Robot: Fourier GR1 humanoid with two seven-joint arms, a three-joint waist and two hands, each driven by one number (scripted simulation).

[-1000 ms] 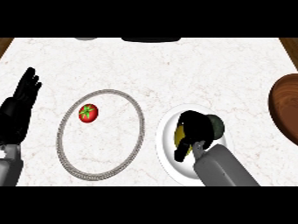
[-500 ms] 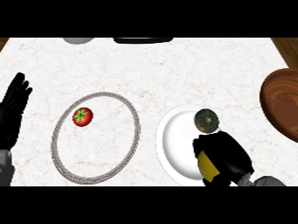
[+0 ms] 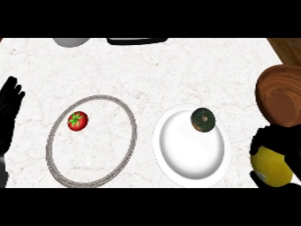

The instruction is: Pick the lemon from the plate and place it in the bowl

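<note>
Beneath curled right robot hand (image 3: 287, 137), lemon (image 3: 272, 167)

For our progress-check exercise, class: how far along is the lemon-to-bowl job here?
Done: the lemon is off the white plate. In hand: the right hand is curled round it, right of the plate and below the wooden bowl in the view. Left: carry it over the bowl and release it inside.

The counter (image 3: 178, 66) is white with faint brownish veining; the plate (image 3: 185, 154) is plain white, its round thing (image 3: 203, 120) dark green with a brownish middle; the tomato (image 3: 77, 121) is red, green-topped, inside a grey braided ring (image 3: 133, 126); lower right, the lemon (image 3: 272, 167) is yellow; the bowl (image 3: 289, 97) is brown, wood-grained; the left hand (image 3: 1, 117) and right hand (image 3: 286, 139) are black.
</note>
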